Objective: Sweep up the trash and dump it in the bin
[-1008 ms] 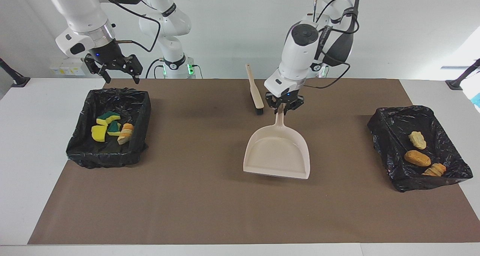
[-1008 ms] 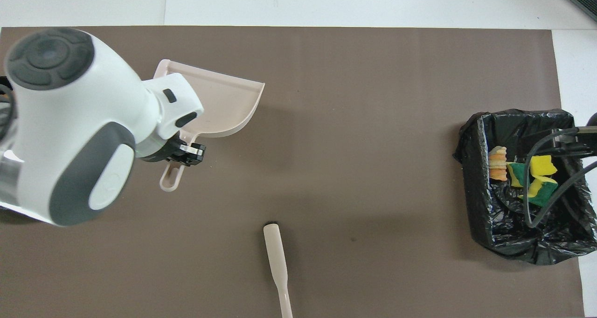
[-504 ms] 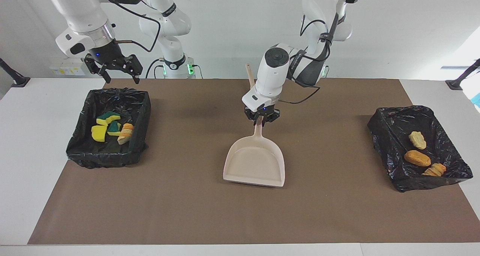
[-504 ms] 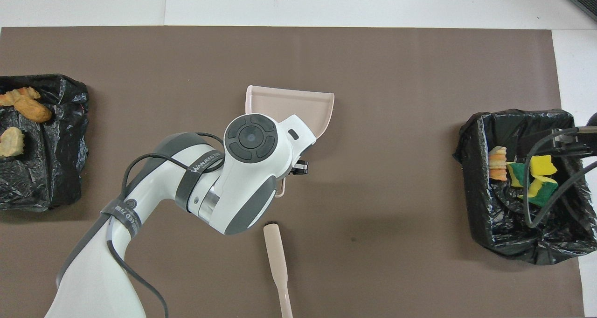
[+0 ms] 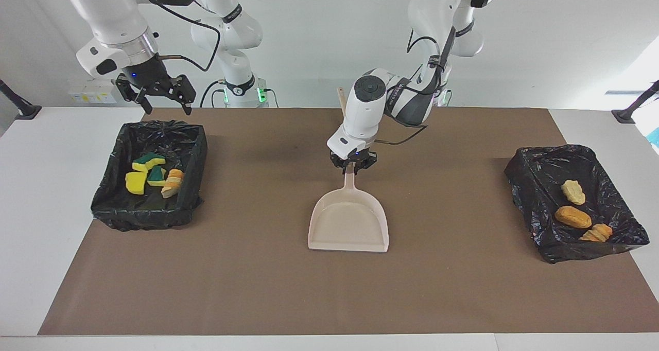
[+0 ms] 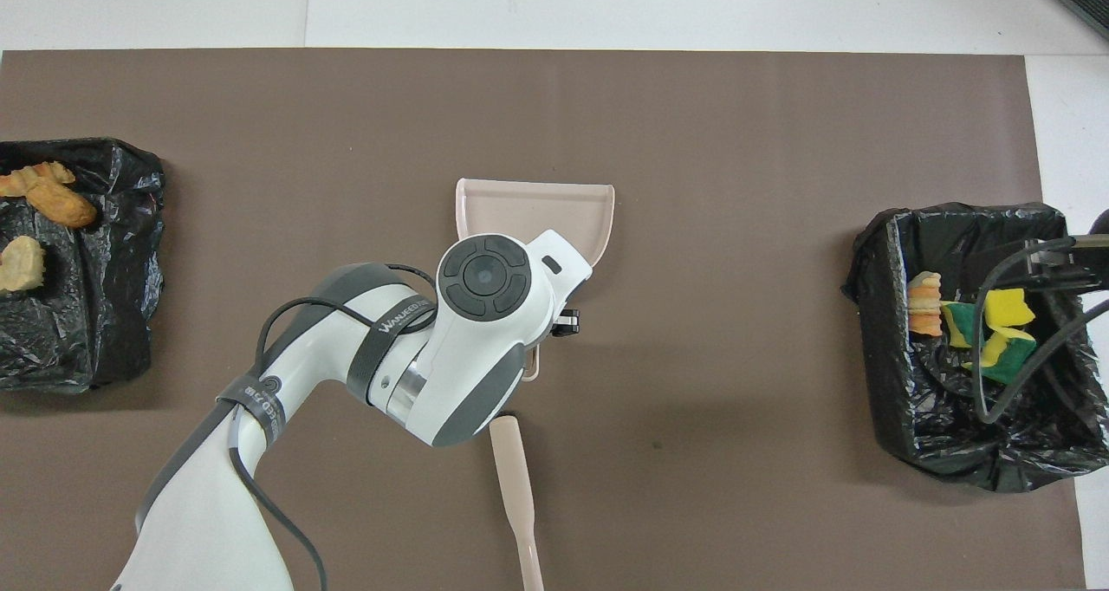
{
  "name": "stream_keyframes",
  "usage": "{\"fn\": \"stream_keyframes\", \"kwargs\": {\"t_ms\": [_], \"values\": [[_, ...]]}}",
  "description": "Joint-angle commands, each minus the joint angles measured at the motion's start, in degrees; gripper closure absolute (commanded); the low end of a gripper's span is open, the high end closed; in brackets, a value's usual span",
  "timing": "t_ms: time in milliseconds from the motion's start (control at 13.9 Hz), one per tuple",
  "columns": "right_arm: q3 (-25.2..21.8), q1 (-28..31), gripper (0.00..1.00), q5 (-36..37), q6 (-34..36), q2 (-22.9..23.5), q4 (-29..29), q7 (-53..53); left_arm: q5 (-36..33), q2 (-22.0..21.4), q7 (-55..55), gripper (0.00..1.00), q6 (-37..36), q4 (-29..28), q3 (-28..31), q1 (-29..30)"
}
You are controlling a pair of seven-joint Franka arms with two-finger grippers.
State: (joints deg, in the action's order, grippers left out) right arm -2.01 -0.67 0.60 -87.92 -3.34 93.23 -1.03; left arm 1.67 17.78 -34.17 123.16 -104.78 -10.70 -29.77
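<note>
The beige dustpan [image 5: 348,225] lies flat at the mat's middle, empty, its mouth pointing away from the robots. My left gripper [image 5: 352,165] is shut on the dustpan's handle, and in the overhead view the wrist covers that handle. All the trash sits in two black-lined bins. Yellow-green sponge chunks [image 5: 138,181] and a bread lump [image 5: 173,182] are in the bin [image 5: 149,218] at the right arm's end. Three bread lumps [image 5: 572,216] are in the bin [image 5: 530,186] at the left arm's end. My right gripper [image 5: 166,104] hangs open over its bin.
A beige brush [image 6: 513,487] lies on the brown mat [image 6: 736,184], nearer to the robots than the dustpan; in the facing view the left arm hides most of it. White table borders the mat beside both bins.
My left arm carried the dustpan toward the right arm's end, to the mat's middle, and squared it flat there. The right arm has stayed still.
</note>
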Motion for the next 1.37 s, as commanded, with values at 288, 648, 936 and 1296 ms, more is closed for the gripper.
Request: {"fn": "stream_keyframes", "kwargs": {"t_ms": [288, 648, 936, 1296], "values": [[0.1, 0.1, 0.00, -1.0, -0.9, -0.8, 1.2, -0.7, 0.7, -6.6, 0.0, 0.00, -8.8, 0.9, 1.9, 4.1], [0.0, 0.1, 0.00, -1.0, -0.9, -0.8, 1.2, -0.7, 0.7, -10.0, 14.6, 0.00, -10.8, 0.6, 1.9, 14.6], [0.1, 0.1, 0.00, -1.0, -0.9, -0.8, 1.2, -0.7, 0.4, -12.8, 31.6, 0.00, -16.1, 0.7, 2.0, 23.9], [0.1, 0.1, 0.00, -1.0, -0.9, -0.8, 1.2, -0.7, 0.0, -18.6, 43.8, 0.00, -21.3, 1.2, 2.0, 32.8]]}}
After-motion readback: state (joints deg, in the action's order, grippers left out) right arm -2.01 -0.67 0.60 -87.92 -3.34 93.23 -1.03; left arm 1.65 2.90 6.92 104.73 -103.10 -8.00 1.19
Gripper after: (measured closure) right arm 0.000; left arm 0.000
